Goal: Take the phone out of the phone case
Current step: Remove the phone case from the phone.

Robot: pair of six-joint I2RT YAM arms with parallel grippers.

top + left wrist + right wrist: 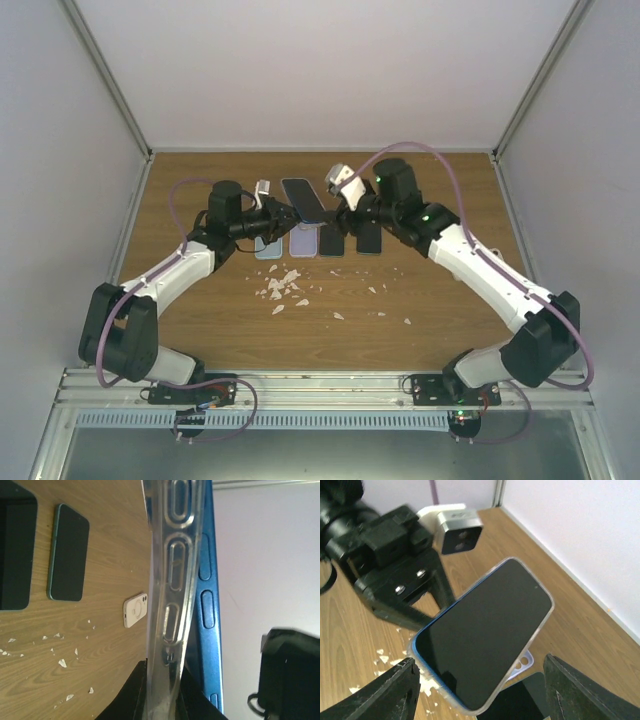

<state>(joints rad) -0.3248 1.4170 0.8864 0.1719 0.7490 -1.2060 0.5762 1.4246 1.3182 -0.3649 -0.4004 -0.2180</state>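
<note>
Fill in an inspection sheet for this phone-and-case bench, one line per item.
Surface: wooden table.
Job's things: phone in a clear case, held above the table; one case edge stands away from the phone's blue side.
Clutter: row of phones lying flat; white scraps.
Grippers: left gripper shut on the case; right gripper open, fingers wide apart at the phone's near end.
Cables: a purple cable loops along each arm.
Surroundings: white walls, metal frame.
</note>
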